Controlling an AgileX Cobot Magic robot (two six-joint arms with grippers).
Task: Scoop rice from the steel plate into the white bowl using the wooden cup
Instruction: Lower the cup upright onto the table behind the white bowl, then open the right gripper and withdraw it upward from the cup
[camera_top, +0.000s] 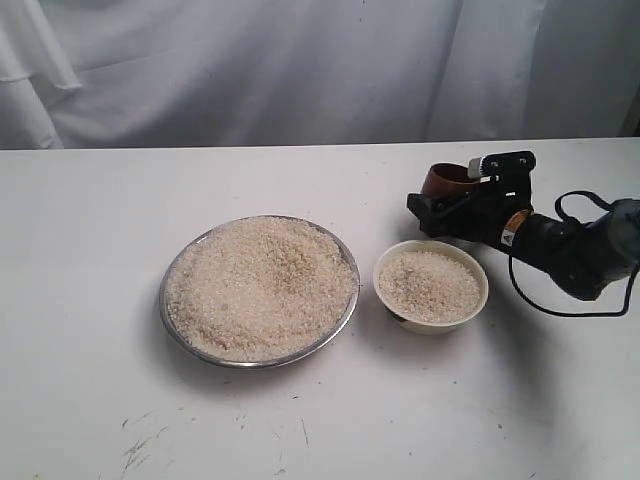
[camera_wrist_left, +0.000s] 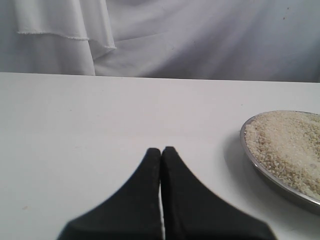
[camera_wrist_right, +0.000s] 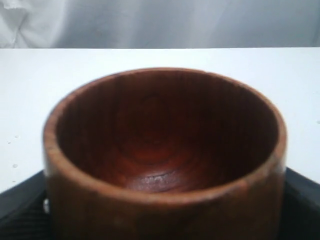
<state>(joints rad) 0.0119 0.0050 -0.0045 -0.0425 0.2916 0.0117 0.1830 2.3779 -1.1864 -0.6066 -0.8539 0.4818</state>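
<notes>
The steel plate (camera_top: 163, 300) sits mid-table, heaped with rice (camera_top: 260, 285). Right of it stands the white bowl (camera_top: 430, 325), holding rice (camera_top: 430, 285) almost to its rim. Just behind the bowl, to its right, my right gripper (camera_top: 455, 200) is shut on the wooden cup (camera_top: 447, 181). The cup (camera_wrist_right: 165, 150) fills the right wrist view, its dark red inside empty, with black fingers (camera_wrist_right: 302, 200) at its sides. My left gripper (camera_wrist_left: 161, 150) is shut on nothing, high over bare table left of the plate (camera_wrist_left: 280, 187). It does not show in the exterior view.
A white cloth backdrop (camera_top: 300, 70) hangs behind the table's far edge. The right arm and its black cable (camera_top: 560, 300) lie over the table's right side. A few faint marks (camera_top: 135, 450) dot the white tabletop near the front.
</notes>
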